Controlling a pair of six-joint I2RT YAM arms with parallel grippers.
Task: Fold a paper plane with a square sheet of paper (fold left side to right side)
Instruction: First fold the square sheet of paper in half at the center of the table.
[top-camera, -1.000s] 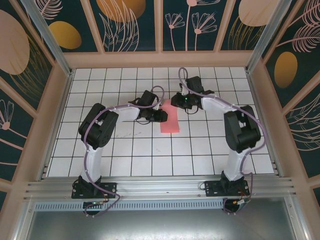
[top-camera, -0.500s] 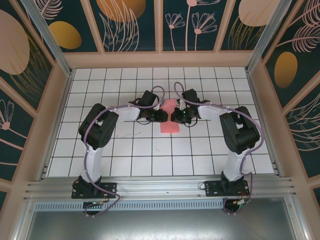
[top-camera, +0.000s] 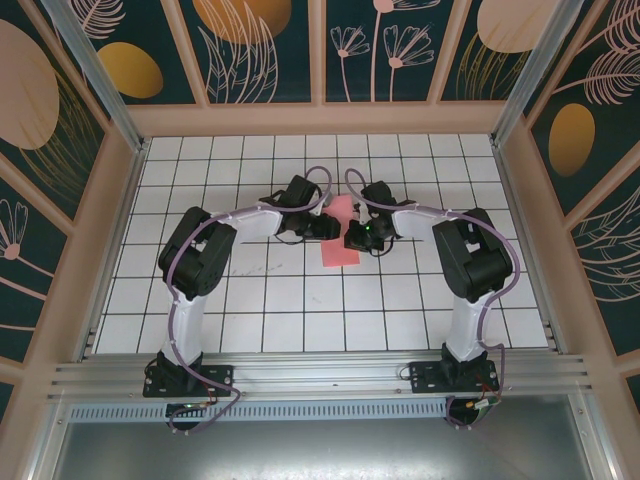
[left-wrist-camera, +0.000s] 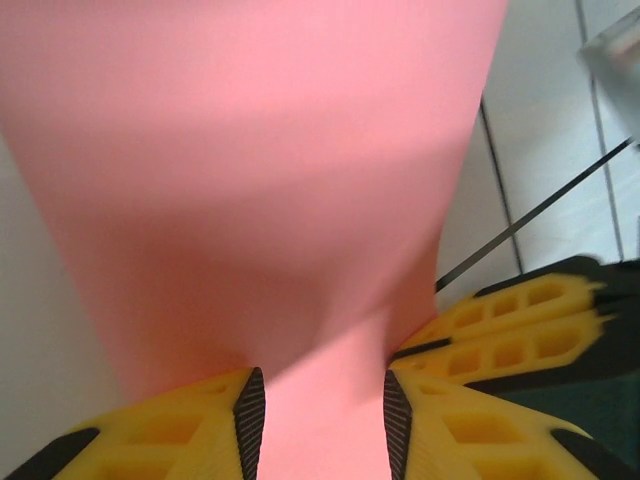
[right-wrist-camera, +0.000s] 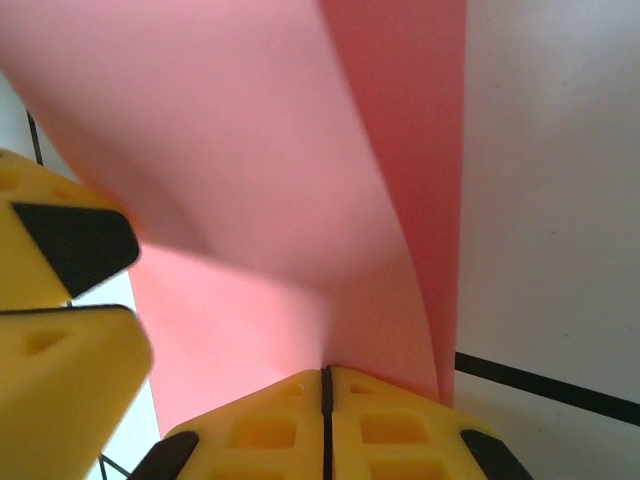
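The square sheet of paper (top-camera: 340, 243) is coral red and lies folded into a narrow upright strip on the tiled table, between the two grippers. My left gripper (top-camera: 328, 229) is at its left edge. In the left wrist view its jaws (left-wrist-camera: 320, 410) stand apart, and the paper (left-wrist-camera: 250, 180) runs between the pads without being pinched. My right gripper (top-camera: 351, 238) is at the right edge. In the right wrist view its jaws (right-wrist-camera: 326, 375) are shut, and a raised layer of the paper (right-wrist-camera: 250, 170) curves up from their tips.
White tiled table (top-camera: 300, 300) with dark grid lines, fenced by wooden walls (top-camera: 320, 118). In the right wrist view the left gripper's yellow fingers (right-wrist-camera: 60, 300) show at the left edge. The right gripper's fingers (left-wrist-camera: 520, 320) show at the right of the left wrist view.
My right gripper came down and toward me from behind the paper to its right edge and shut. My left gripper's jaws have widened, and it has shifted slightly up the strip.
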